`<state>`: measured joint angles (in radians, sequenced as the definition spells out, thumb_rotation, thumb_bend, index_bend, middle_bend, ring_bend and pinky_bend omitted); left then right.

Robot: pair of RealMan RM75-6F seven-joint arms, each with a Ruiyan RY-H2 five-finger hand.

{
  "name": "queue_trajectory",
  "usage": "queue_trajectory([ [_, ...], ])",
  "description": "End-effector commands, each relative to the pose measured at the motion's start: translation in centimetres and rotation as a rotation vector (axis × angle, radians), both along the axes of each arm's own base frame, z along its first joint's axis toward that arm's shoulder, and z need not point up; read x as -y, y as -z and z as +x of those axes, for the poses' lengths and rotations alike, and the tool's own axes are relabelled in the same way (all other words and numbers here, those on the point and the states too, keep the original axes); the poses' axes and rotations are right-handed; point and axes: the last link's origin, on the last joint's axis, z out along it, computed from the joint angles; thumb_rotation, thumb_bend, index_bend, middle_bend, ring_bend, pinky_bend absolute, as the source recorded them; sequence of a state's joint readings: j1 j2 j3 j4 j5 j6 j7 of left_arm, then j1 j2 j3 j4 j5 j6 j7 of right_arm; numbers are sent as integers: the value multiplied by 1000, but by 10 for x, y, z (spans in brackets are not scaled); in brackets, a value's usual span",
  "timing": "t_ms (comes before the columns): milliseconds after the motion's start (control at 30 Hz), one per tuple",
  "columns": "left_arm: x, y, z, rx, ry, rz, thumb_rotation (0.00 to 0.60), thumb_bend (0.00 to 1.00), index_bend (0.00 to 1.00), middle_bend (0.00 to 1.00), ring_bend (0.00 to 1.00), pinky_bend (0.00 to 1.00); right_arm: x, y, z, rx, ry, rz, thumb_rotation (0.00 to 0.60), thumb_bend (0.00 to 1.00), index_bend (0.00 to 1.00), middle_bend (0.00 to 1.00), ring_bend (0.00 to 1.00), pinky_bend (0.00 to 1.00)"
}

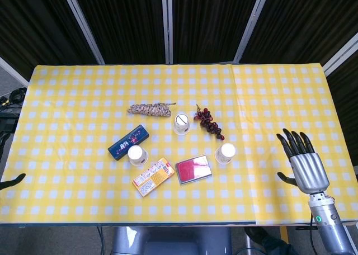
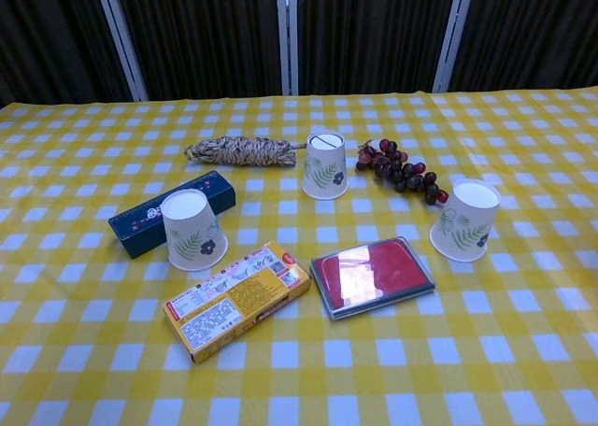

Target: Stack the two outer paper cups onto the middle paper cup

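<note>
Three white paper cups with leaf prints stand upside down on the yellow checked table. The left cup (image 1: 137, 155) (image 2: 193, 230) is beside a dark blue box. The middle cup (image 1: 181, 123) (image 2: 324, 165) stands further back. The right cup (image 1: 225, 153) (image 2: 463, 220) is in front of the grapes. My right hand (image 1: 302, 160) hovers over the table's right side, fingers spread, holding nothing, well clear of the right cup. Of my left hand only a dark fingertip (image 1: 13, 181) shows at the left edge. Neither hand shows in the chest view.
A dark blue box (image 1: 128, 142) (image 2: 171, 212), a yellow carton (image 1: 152, 176) (image 2: 236, 298), a red flat case (image 1: 193, 169) (image 2: 372, 276), a rope bundle (image 1: 150, 109) (image 2: 240, 149) and dark grapes (image 1: 208, 121) (image 2: 402, 171) surround the cups. Dark curtains hang behind the table.
</note>
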<state>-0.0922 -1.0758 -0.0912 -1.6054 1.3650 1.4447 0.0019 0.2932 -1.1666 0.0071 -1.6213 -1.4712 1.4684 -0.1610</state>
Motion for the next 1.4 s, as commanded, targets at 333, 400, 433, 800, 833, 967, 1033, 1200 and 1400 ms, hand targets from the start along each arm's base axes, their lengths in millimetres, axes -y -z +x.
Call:
queue_trajectory([
  [333,1,-2,-2,-4,-13,13,600,0,0,0,0,0,20,25,5,72,-3,140,600,0,0,33,0,17],
  [400,1,-1,-3,-8,-17,10,600,0,0,0,0,0,31,33,8,63,-9,192,600,0,12,69,5,75],
  [433,0,-1,-3,-10,-21,8,600,0,0,0,0,0,38,38,10,58,-17,222,600,0,24,91,20,119],
  [800,-2,5,-6,-23,-47,-14,600,0,0,0,0,0,80,70,34,103,-37,355,600,98,124,204,119,253],
  [833,-3,5,-7,-21,-51,-16,600,0,0,0,0,0,83,73,36,101,-38,363,600,103,129,205,120,254],
  [967,-3,5,-7,-23,-52,-14,600,0,0,0,0,0,89,82,40,104,-31,379,600,134,148,224,144,283],
  [1033,-3,5,-7,-24,-54,-14,600,0,0,0,0,0,91,86,41,110,-27,384,600,142,151,232,158,300],
  [1200,-4,6,-8,-25,-61,-22,600,0,0,0,0,0,94,98,45,114,-31,396,600,152,156,244,173,314],
  [1400,-5,7,-9,-27,-62,-24,600,0,0,0,0,0,96,109,47,128,-29,408,600,161,177,301,233,385],
])
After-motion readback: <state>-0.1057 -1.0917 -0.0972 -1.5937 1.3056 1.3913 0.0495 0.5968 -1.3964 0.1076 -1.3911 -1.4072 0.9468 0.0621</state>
